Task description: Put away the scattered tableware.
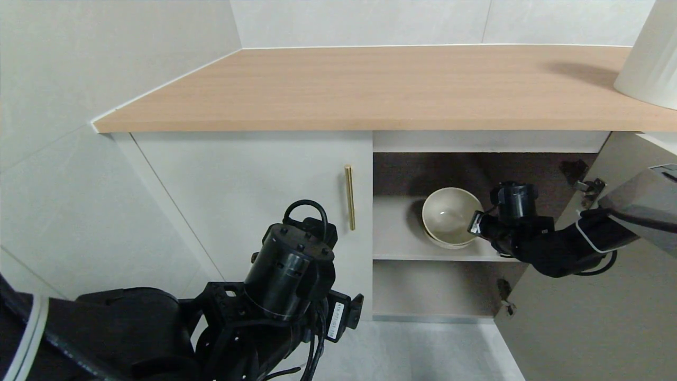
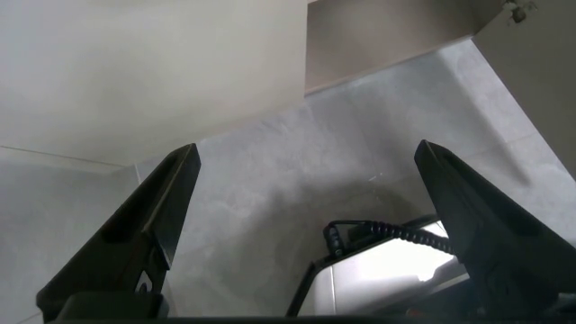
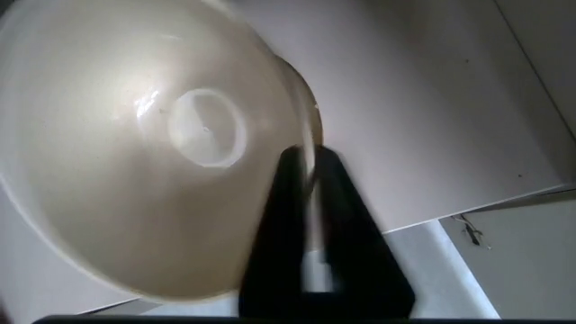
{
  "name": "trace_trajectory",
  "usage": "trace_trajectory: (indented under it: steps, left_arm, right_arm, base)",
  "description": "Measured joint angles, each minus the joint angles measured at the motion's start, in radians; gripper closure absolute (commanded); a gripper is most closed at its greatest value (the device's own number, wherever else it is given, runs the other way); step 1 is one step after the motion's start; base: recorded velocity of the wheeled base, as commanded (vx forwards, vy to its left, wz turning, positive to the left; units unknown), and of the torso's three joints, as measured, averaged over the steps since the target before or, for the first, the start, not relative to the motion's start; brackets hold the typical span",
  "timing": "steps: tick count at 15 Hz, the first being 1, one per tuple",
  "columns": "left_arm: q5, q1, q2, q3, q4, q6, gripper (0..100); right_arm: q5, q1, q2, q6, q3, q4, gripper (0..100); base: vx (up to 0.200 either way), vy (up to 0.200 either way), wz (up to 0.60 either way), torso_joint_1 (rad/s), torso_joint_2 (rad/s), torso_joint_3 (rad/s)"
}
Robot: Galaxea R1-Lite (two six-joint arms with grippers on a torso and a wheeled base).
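1. Firstly, pinches the rim of a cream bowl with the right gripper: two dark fingers pressed together on the thin wall, one inside the rim, one outside.
2. Takes hold at the edge of the bowl nearest the open right door, with the right arm coming in from that side.
3. Sets the bowl upright, mouth up and glossy inside, over the upper shelf of the cabinet, roughly at the middle of the opening.
4. Shows a sliver of a second rim in the same cream right beneath the bowl, as of a lower bowl nested under it; cannot tell whether touching or slightly apart.
5. Spreads the left gripper wide, its two dark fingers far apart, with grey floor tile seen through the gap.
6. Holds the left arm low, in front of the closed left door, well apart from the bowl and the shelf.
7. Carries a slim brass handle, upright, at the closed door's inner edge, just beside the opening.
8. Has a lower shelf under the upper one, in shadow.
9. Tops the cabinet with a wooden counter, bearing a white ribbed object at its far right, cut off by the edge of the head view.
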Motion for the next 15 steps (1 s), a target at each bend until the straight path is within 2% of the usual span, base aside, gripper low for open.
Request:
trace_trajectory:
  steps: [7,9,12,15]
  left_arm:
    - [0.001,0.009,0.0,-0.003,0.0,-0.002,0]
    - [0.001,0.027,-0.008,-0.006,0.0,-0.002,0]
    - [0.001,0.081,-0.063,-0.001,0.006,-0.001,0]
    - [0.0,0.178,-0.156,0.035,0.014,0.002,0]
  right_arm:
    - [0.006,0.014,-0.019,-0.001,0.018,0.0,0]
    - [0.016,0.019,-0.047,-0.004,0.039,0.004,0]
    - [0.082,0.046,-0.166,-0.042,0.134,0.083,0]
    - [0.145,0.084,-0.39,-0.075,0.214,0.317,0]
  base:
    - [0.0,0.0,0.0,0.0,0.0,0.0]
    - [0.0,0.0,0.0,0.0,0.0,0.0]
    - [0.0,0.0,0.0,0.0,0.0,0.0]
    - [0.0,0.0,0.0,0.0,0.0,0.0]
